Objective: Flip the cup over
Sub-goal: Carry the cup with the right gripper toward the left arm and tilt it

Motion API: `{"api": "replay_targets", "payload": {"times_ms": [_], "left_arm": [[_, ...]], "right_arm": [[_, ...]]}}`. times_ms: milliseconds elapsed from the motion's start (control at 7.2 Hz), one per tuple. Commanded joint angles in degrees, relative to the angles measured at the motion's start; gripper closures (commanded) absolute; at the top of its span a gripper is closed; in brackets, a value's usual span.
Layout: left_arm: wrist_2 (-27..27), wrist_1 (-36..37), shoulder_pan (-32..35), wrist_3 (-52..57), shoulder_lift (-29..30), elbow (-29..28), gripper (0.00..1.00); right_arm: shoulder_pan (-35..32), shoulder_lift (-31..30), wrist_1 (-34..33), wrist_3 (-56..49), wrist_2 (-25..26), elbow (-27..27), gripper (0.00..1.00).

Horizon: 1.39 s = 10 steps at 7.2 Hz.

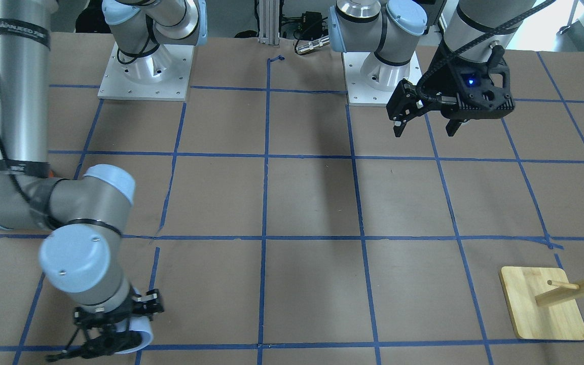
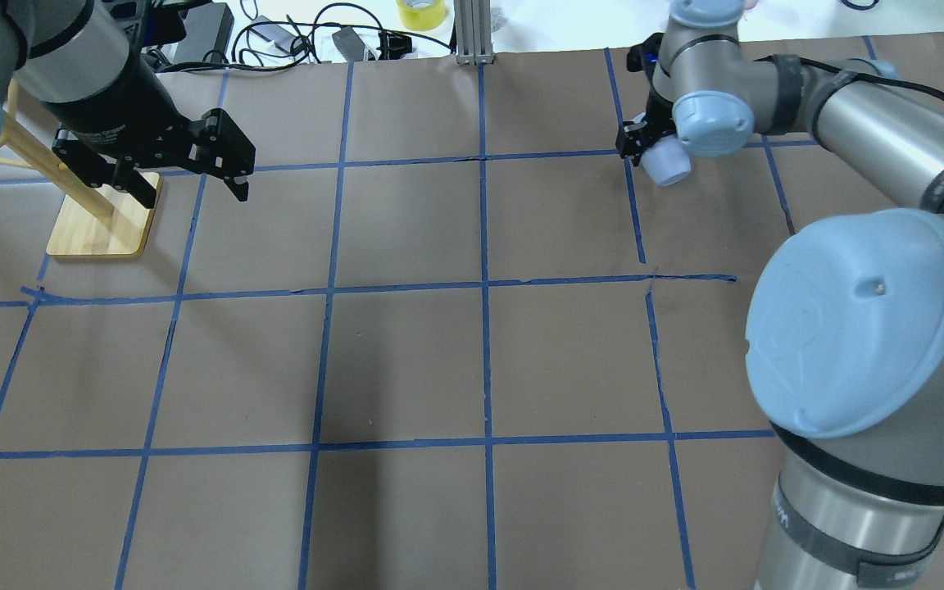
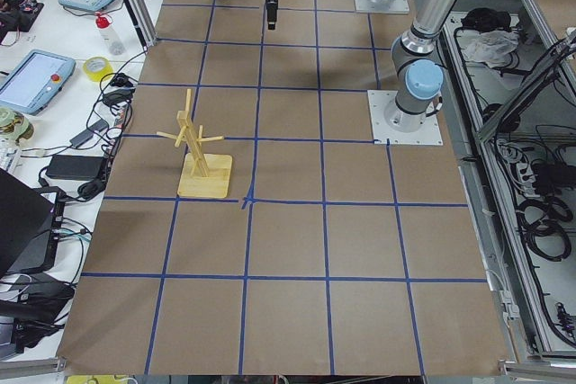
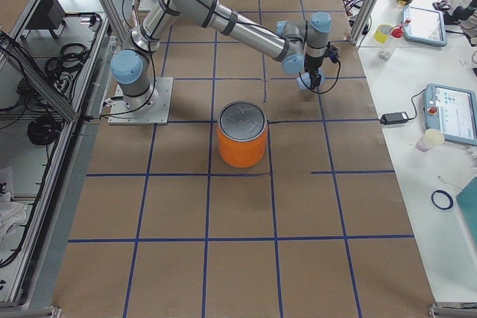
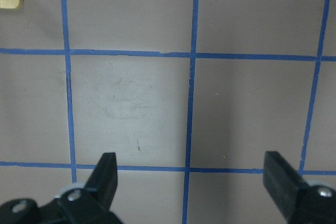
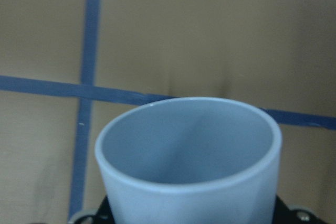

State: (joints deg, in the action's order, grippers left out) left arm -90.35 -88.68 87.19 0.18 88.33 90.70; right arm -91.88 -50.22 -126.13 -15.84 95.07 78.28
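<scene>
2 containers show. 1 is the cup [image 2: 669, 168], a small pale lavender-blue tumbler pinched between the fingers of the right hand [image 2: 646, 152] at the far side of the surface [image 2: 406, 369], close to a crossing of blue tape lines. It is held tilted, its base turned toward the overhead camera. From the right wrist camera its rim fills the lower view, and the part of its inside that shows is smooth, slightly darker blue wall. Whether it touches the surface I cannot tell. The other is the orange container [image 4: 242, 147], much larger, standing upright on the surface well apart from the cup. Its silver top covers it, so its contents are hidden. The left hand [image 2: 193, 192] hangs over bare paper near the wooden rack [image 2: 103, 229], fingers spread wide around nothing.
</scene>
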Motion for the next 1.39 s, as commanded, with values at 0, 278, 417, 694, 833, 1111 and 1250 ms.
{"api": "replay_targets", "payload": {"times_ms": [0, 278, 417, 694, 833, 1111, 1250], "left_arm": [[0.0, 0.0, 0.0, 0.1, 0.0, 0.0, 0.00], [0.0, 0.0, 0.0, 0.0, 0.0, 0.0, 0.00], [0.0, 0.0, 0.0, 0.1, 0.0, -0.1, 0.00], [0.0, 0.0, 0.0, 0.0, 0.0, -0.1, 0.00], [0.0, 0.0, 0.0, 0.0, 0.0, -0.1, 0.00], [0.0, -0.1, 0.0, 0.0, 0.0, -0.1, 0.00], [0.0, 0.0, 0.0, 0.1, 0.0, -0.1, 0.00]], "right_arm": [[-13.8, -0.6, -0.8, -2.3, 0.5, -1.8, 0.86], [-20.9, -0.1, -5.2, -15.2, 0.5, -1.2, 0.87], [-22.4, 0.3, -5.3, -21.6, 0.4, -0.9, 0.87], [-24.7, 0.5, -5.0, -28.8, 0.5, -0.9, 0.86], [-25.1, 1.2, -4.4, -30.8, 0.4, -0.9, 0.76], [-28.2, 2.2, -4.2, -31.6, 1.2, -1.0, 0.74], [-28.4, 2.9, -4.5, -35.7, 0.6, -1.2, 0.67]]}}
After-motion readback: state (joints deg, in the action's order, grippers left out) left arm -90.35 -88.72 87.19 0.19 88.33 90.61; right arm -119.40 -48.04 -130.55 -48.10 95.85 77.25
